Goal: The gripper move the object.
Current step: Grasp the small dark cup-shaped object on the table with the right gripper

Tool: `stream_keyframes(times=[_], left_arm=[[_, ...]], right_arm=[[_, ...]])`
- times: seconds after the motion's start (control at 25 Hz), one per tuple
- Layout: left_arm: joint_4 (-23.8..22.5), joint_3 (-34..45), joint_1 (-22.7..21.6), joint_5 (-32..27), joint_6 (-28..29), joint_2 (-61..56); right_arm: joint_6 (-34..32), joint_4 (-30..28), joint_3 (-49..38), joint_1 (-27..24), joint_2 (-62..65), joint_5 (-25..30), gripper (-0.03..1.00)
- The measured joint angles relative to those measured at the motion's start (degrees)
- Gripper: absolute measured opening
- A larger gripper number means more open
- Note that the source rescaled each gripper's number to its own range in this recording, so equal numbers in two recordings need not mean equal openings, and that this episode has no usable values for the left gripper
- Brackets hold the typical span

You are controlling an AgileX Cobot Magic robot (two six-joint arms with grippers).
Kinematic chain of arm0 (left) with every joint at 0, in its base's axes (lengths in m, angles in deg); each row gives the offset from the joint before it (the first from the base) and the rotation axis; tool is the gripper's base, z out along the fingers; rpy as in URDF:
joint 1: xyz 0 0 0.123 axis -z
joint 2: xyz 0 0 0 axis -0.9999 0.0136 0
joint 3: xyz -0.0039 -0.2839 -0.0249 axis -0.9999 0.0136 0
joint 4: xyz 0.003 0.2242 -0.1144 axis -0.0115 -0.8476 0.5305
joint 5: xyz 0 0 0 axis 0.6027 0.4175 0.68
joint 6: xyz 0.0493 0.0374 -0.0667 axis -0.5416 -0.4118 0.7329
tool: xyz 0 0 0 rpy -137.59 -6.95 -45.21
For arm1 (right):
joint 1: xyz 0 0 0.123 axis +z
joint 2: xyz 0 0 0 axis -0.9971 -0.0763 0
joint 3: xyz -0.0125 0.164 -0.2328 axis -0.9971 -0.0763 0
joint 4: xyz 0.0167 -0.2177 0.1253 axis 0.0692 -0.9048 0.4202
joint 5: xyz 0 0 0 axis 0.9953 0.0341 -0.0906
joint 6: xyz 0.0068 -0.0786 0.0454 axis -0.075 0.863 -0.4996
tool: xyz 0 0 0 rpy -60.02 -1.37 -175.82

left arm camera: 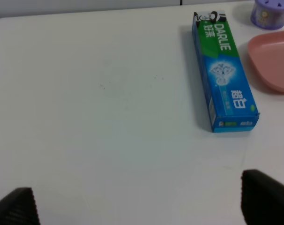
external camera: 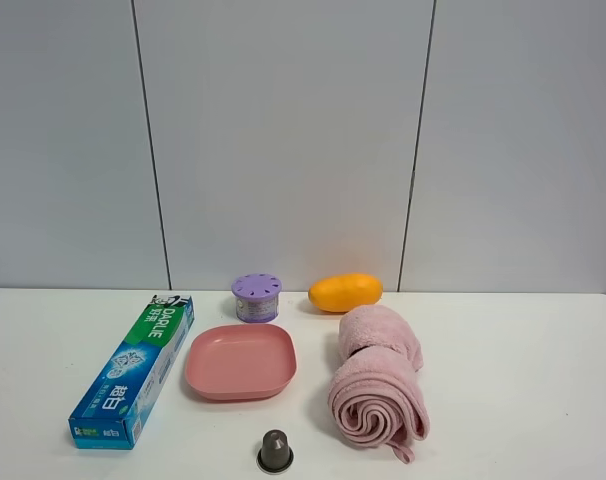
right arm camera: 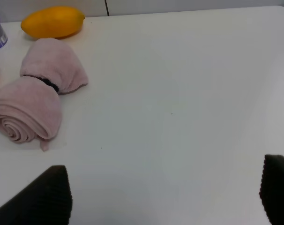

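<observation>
The object, a tiny dark grey-brown metallic capsule (external camera: 275, 451), stands dome up on the white table near its front edge, just in front of the pink plate (external camera: 241, 361). It shows in neither wrist view. No arm shows in the exterior high view. My left gripper (left arm camera: 139, 202) is open and empty over bare table, left of the toothpaste box (left arm camera: 224, 72). My right gripper (right arm camera: 165, 193) is open and empty over bare table, right of the rolled pink towel (right arm camera: 32, 101).
A blue-green toothpaste box (external camera: 135, 369) lies at the left. A purple round container with a holed lid (external camera: 256, 297) and a yellow mango (external camera: 345, 292) sit at the back. A rolled pink towel (external camera: 376, 384) lies right of the plate.
</observation>
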Motion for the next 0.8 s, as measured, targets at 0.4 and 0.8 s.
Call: stream_keyframes(times=[0.4,0.8], left_arm=[[0.00,0.00,0.00,0.00,0.00,0.00],[0.00,0.00,0.00,0.00,0.00,0.00]], right_arm=[[0.00,0.00,0.00,0.00,0.00,0.00,1.00],[0.00,0.00,0.00,0.00,0.00,0.00,1.00]])
